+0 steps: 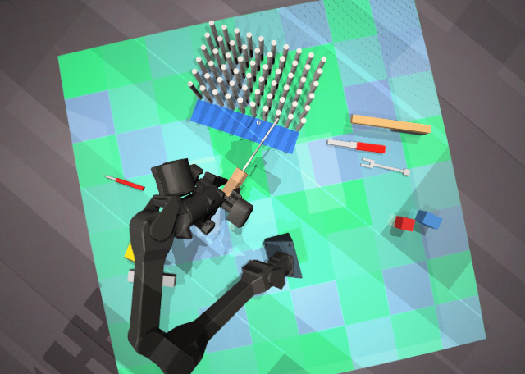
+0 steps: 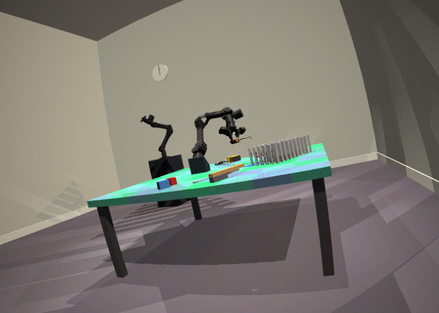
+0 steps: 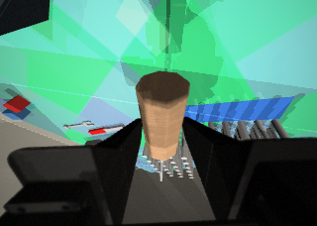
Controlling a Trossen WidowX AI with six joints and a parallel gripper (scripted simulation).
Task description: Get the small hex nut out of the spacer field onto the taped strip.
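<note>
The nut [image 1: 257, 122] lies on the strip [image 1: 212, 116] [image 3: 264, 109], in from the tabletop [image 1: 330, 260] [image 2: 226, 192] [image 3: 89, 62] edge behind the spacers [image 1: 278, 71] [image 2: 280, 152] [image 3: 241, 128]: retrieval looks done. The claw [image 1: 231, 187] [image 2: 235, 138] [image 3: 161, 121] clamps the raised hook [image 1: 235, 180] [image 2: 236, 140] [image 3: 163, 119]; setting it down, opening and clearing remain.

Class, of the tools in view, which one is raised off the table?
The wooden-handled hook: it alone is in the gripper; the others lie on the table.

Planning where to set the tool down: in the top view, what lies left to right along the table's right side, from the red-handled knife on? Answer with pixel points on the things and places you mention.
Red-handled knife [image 1: 370, 147], silver fork [image 1: 388, 166], red block [image 1: 405, 223], blue block [image 1: 429, 219].
</note>
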